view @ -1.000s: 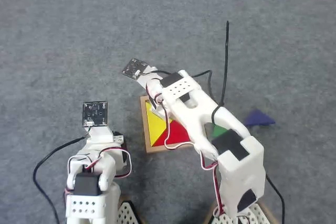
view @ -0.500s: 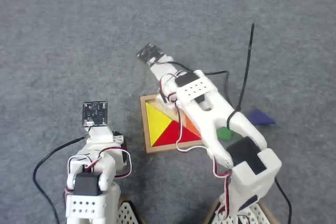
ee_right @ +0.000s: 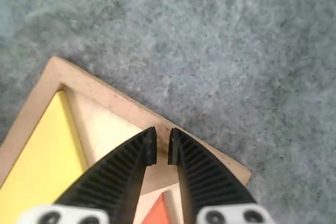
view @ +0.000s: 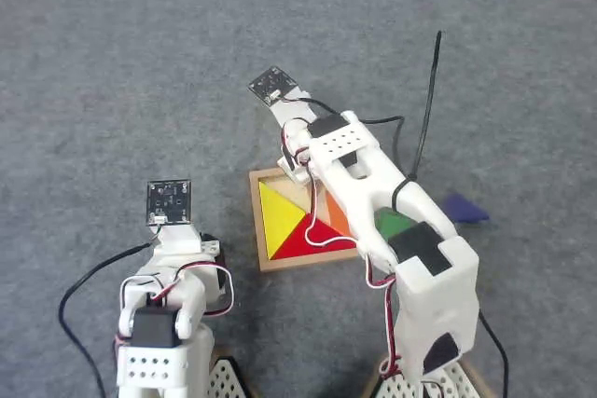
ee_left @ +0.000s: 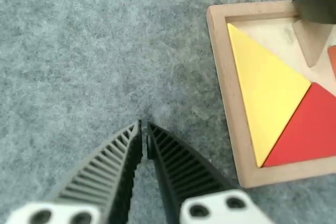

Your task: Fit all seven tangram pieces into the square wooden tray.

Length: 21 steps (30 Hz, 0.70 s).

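High view: a yellow triangle (view: 278,216) and red triangle (view: 312,240) are seated in the tray (view: 256,221); a blue piece (view: 464,209) lies apart. Left wrist view: the left gripper (ee_left: 144,128) is closed, empty, beside the tray. Right wrist view: the right gripper (ee_right: 161,148), closed empty over the tray's rim, should be opened before fetching.

The tray (view: 255,223) lies mid-table (view: 131,81), ahead of and between the two arms. In it the first triangle (view: 278,216) lies along the left side, and the second triangle (view: 312,240) lies along the near side, touching it. A third piece (view: 336,219) lies right of them, partly under the right arm. The right hand (ee_right: 161,146) hangs over the tray's far rim, and the left hand (ee_left: 144,130) hangs over bare table left of the tray. A fourth piece (view: 392,223) lies just right of the tray under that arm, and a fifth piece (view: 464,209) lies farther right.
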Each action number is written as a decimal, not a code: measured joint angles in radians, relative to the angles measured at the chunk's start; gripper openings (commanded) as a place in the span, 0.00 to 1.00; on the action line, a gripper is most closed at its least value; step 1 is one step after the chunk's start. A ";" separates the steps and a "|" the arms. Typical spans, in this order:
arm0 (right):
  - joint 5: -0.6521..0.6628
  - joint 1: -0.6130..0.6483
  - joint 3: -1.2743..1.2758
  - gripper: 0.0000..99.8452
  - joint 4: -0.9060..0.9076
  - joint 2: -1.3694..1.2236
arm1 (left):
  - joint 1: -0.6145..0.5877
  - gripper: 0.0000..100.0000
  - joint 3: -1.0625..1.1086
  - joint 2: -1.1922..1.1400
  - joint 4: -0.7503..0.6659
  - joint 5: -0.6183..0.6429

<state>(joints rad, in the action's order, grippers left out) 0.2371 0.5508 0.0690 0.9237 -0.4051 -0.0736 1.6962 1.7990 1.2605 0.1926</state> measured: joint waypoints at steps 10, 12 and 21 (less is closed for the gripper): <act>0.009 0.066 0.193 0.06 -0.031 0.101 | 0.000 0.01 0.000 0.000 0.000 0.000; 0.012 0.071 0.230 0.06 -0.032 0.130 | 0.000 0.01 0.000 0.000 0.000 0.000; 0.012 0.074 0.293 0.06 -0.028 0.272 | 0.000 0.01 0.000 0.000 0.000 0.000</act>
<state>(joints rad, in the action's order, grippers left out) 0.2493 0.6245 0.3621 0.8961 -0.1335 -0.0736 1.6962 1.7990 1.2605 0.1926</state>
